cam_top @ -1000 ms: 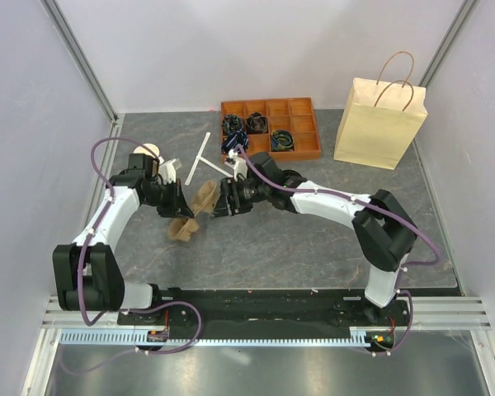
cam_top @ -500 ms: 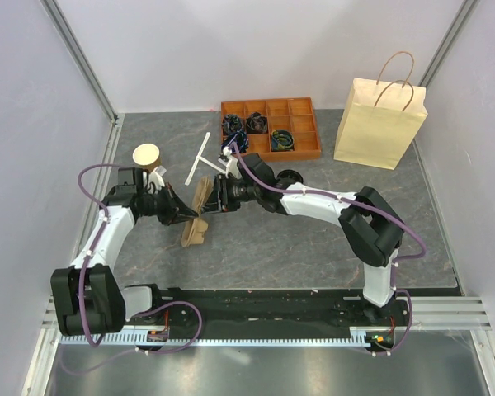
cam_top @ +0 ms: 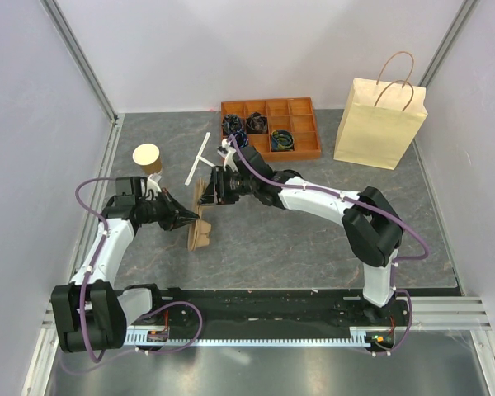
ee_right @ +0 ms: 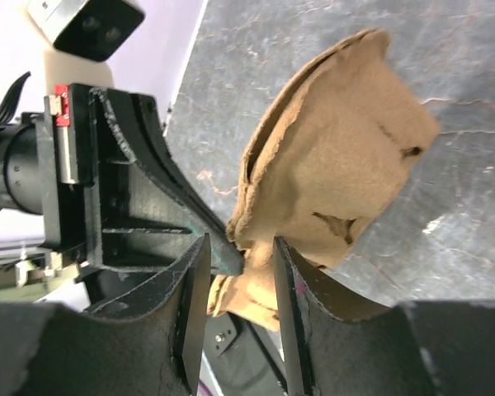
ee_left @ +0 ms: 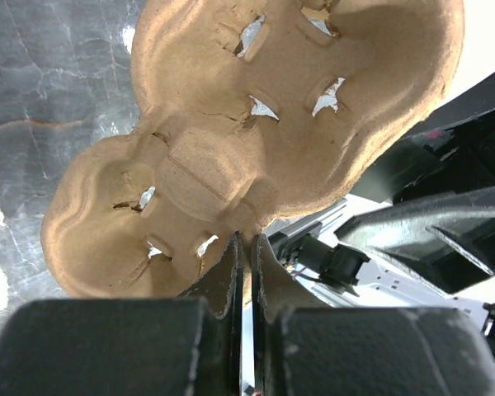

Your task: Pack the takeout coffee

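Note:
The tan moulded-pulp cup carrier [cam_top: 200, 229] is on edge in the air above the table's left middle, held between both grippers. My left gripper [cam_top: 190, 218] is shut on the carrier's rim at the waist between two cup wells [ee_left: 256, 124]. My right gripper [cam_top: 209, 191] straddles the carrier's folded middle [ee_right: 338, 173] with its jaws apart; the pulp touches one finger, and the left gripper's finger [ee_right: 148, 190] pokes into the gap. A brown paper cup [cam_top: 147, 157] with a cream inside stands open, without a lid, left of the grippers. A cup with a black lid is partly in view behind my right arm.
A tall kraft paper bag [cam_top: 379, 124] with handles stands upright at the back right. An orange compartment tray [cam_top: 268, 102] with dark items is at the back centre. A white T-shaped piece [cam_top: 200, 161] lies between cup and tray. Walls enclose left, right and back.
My left gripper has turned almost in place, uncovering the rest of the open cup. My right gripper has moved left and farther back. The carrier has turned between them.

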Robot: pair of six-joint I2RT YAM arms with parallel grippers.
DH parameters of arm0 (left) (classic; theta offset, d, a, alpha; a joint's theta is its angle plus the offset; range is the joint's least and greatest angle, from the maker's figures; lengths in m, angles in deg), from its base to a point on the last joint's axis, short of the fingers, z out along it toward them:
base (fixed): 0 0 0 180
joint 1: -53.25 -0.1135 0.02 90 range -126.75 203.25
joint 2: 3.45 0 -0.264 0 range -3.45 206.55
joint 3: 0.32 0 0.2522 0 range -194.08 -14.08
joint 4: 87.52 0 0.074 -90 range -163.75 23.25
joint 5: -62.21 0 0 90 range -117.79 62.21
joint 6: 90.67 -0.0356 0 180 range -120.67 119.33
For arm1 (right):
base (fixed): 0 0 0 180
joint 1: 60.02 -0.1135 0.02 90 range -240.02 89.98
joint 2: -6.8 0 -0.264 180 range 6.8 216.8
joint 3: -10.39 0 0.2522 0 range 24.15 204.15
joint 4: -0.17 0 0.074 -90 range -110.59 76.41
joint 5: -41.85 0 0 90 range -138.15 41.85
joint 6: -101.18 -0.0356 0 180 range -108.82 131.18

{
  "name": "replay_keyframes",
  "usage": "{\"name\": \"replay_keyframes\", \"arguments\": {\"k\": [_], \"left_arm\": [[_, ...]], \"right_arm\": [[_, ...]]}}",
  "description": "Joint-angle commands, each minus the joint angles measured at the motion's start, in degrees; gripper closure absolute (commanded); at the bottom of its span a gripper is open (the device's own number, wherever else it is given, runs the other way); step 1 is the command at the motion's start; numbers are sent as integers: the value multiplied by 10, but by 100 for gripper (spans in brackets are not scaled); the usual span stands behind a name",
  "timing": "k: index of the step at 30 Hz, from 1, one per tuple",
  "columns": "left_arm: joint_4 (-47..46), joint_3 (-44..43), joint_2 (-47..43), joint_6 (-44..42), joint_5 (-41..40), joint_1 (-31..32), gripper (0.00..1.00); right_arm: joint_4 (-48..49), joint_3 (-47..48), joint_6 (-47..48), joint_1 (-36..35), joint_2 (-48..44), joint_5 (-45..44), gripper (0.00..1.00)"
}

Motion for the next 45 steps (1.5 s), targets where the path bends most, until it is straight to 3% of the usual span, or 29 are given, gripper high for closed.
{"name": "replay_keyframes", "arguments": {"k": [1,3,6,18,22,45], "left_arm": [[-30,6,-22,51,30,-3,98],[-35,14,-26,61,28,-6,98],[-54,31,-35,90,36,-10,98],[-97,68,-70,148,36,-13,98],[-103,79,-70,156,34,-16,98],[-125,82,-67,177,60,-18,98]], "right_arm": [[-38,20,31,-2,-4,-37,57],[-54,20,43,-2,-11,-45,55],[-78,20,49,-2,-21,-61,43],[-55,4,17,-4,-26,-33,27],[-51,5,16,-8,-25,-28,7],[-55,-2,55,-17,-5,-66,17]]}}
